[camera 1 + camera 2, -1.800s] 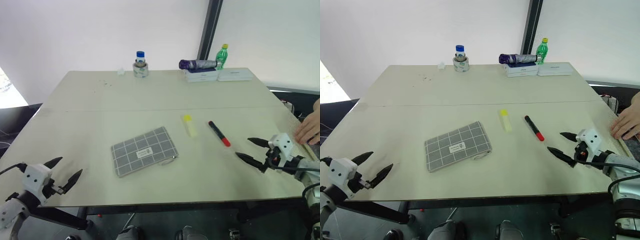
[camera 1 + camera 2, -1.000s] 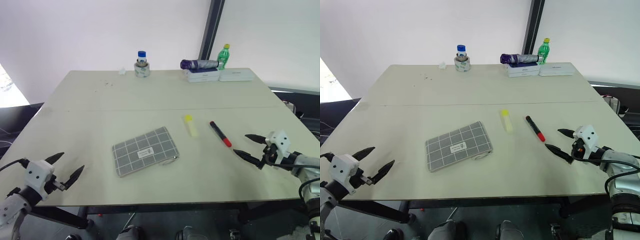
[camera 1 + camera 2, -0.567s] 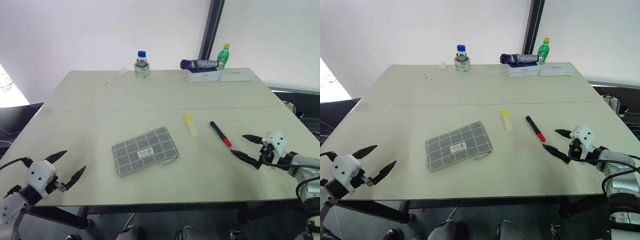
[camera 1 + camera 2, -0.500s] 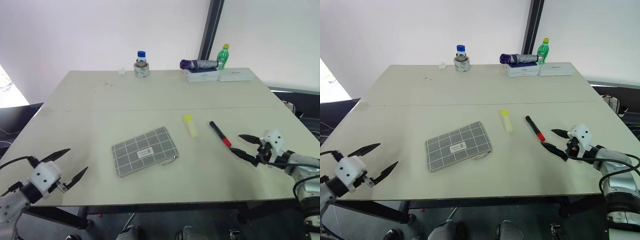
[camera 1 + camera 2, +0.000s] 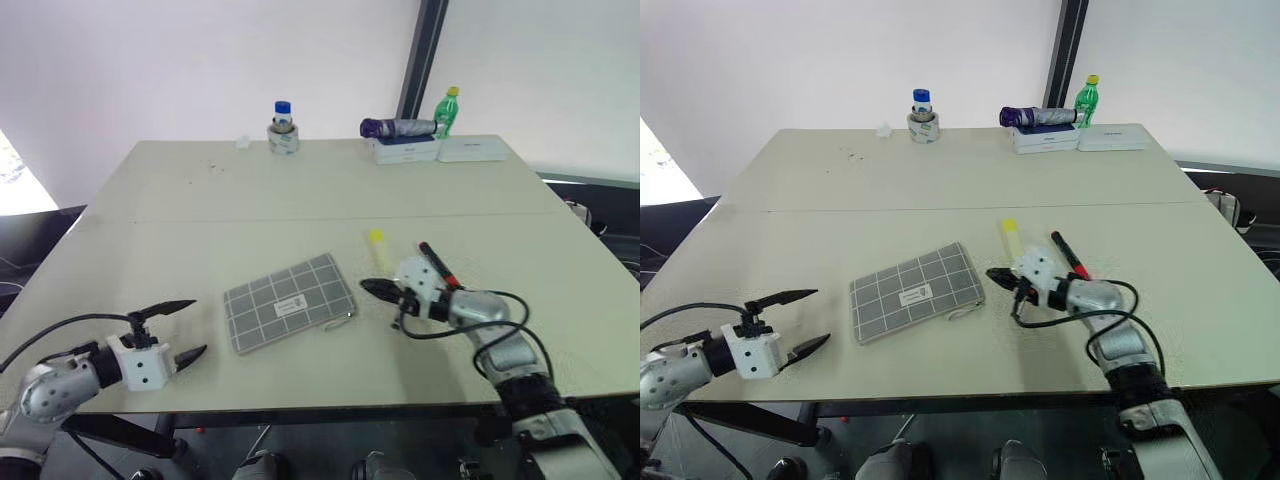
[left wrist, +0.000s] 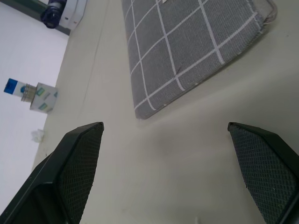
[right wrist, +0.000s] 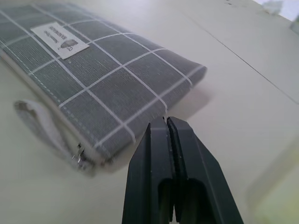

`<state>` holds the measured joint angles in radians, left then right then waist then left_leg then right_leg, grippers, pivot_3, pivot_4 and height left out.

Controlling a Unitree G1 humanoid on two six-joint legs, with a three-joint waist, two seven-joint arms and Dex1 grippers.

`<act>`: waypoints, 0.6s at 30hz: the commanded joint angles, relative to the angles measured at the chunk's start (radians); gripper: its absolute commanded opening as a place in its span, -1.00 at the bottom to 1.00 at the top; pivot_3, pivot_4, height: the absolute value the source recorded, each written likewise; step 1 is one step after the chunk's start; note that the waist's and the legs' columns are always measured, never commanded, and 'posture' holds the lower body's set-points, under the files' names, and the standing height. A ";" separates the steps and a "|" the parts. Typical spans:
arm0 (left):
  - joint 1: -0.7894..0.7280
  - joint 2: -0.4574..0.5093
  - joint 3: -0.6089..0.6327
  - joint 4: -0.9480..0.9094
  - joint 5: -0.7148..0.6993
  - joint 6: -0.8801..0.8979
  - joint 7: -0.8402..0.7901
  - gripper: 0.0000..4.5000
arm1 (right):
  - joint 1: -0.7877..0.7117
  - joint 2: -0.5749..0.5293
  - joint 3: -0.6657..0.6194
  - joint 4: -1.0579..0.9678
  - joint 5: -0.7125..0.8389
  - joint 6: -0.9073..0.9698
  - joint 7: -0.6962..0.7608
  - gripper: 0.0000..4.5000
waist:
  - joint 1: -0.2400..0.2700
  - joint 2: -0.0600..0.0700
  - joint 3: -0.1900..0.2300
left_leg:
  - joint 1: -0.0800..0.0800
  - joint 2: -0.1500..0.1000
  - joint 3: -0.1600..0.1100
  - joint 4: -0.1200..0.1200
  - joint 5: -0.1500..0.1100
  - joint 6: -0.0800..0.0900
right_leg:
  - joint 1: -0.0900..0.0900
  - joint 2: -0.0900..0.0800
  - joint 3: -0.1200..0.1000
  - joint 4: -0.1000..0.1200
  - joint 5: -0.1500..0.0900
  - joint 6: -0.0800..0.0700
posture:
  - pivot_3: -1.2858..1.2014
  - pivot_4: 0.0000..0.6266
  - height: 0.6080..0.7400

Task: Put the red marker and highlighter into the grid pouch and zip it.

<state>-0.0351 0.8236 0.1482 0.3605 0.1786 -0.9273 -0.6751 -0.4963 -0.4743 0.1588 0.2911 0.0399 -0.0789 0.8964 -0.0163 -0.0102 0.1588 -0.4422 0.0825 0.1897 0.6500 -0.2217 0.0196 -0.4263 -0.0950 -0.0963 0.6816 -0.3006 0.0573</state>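
The grid pouch (image 5: 288,302) lies flat mid-table, its white label up and its zipper pull (image 7: 79,153) with a white strap at the near right corner. Just past that corner, low over the table, my right gripper (image 5: 372,289) is shut with nothing in it; its joined fingers (image 7: 164,154) point at the pouch's end. The highlighter (image 5: 377,243) lies right behind that gripper. The red marker (image 5: 437,264) lies to the highlighter's right, partly behind my wrist. My left gripper (image 5: 176,328) is open by the front edge, left of the pouch (image 6: 187,42).
Along the table's (image 5: 200,230) far edge stand a blue-capped jar on a tape roll (image 5: 282,128), a purple folded umbrella (image 5: 395,128), a green bottle (image 5: 447,112) and white boxes (image 5: 470,150).
My right gripper swept left from the table's right side to the pouch's right corner and shut its fingers. The left gripper rolled over and moved right, toward the pouch.
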 commanded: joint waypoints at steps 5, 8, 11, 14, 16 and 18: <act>-0.088 0.020 -0.125 0.078 0.123 -0.097 0.051 1.00 | -0.062 0.019 0.049 0.057 -0.101 -0.051 -0.070 -0.97 | 0.002 0.000 0.000 | 0.000 0.000 0.001 0.000 0.000 0.000 | 0.000 0.001 0.000 0.000 0.000 0.001 | 0.03 -0.52 1.00; -0.125 0.015 -0.166 0.103 0.137 -0.113 0.066 1.00 | -0.064 0.026 0.064 0.074 -0.120 -0.065 -0.082 -0.97 | 0.002 0.001 0.000 | 0.000 0.000 0.001 0.000 0.000 0.000 | 0.000 0.002 0.000 0.000 0.000 0.001 | 0.03 -0.52 1.00; -0.156 0.010 -0.204 0.118 0.143 -0.126 0.075 1.00 | -0.065 0.029 0.078 0.083 -0.137 -0.074 -0.091 -0.97 | 0.003 0.001 0.000 | 0.000 0.000 0.001 0.000 0.000 0.000 | 0.001 0.003 0.000 0.000 0.000 0.001 | 0.03 -0.52 1.00; -0.177 0.003 -0.238 0.135 0.150 -0.138 0.084 1.00 | -0.066 0.031 0.079 0.088 -0.141 -0.079 -0.094 -0.97 | 0.003 0.001 0.000 | 0.000 0.000 0.002 0.000 0.001 -0.001 | 0.001 0.003 0.000 0.000 0.000 0.001 | 0.03 -0.52 1.00; -0.187 0.000 -0.255 0.140 0.151 -0.140 0.087 1.00 | -0.069 0.029 0.078 0.093 -0.142 -0.083 -0.096 -0.97 | 0.004 0.001 0.000 | 0.001 0.000 0.002 0.000 0.001 -0.001 | 0.001 0.003 0.000 0.000 0.000 0.001 | 0.03 -0.52 1.00; -0.208 -0.010 -0.277 0.147 0.160 -0.142 0.092 1.00 | -0.073 0.030 0.073 0.097 -0.136 -0.083 -0.097 -0.97 | 0.004 0.001 -0.001 | 0.001 0.000 0.002 0.000 0.002 -0.002 | 0.001 0.003 0.000 0.000 0.000 0.001 | 0.03 -0.52 1.00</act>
<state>-0.2503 0.8316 -0.0665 0.4950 0.2964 -1.0655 -0.5703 -0.5418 -0.4501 0.2463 0.3989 -0.1043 -0.1454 0.8070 -0.0121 -0.0092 0.1583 -0.4416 0.0822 0.1913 0.6506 -0.2199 0.0174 -0.4250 -0.0919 -0.0962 0.6820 -0.3003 0.0583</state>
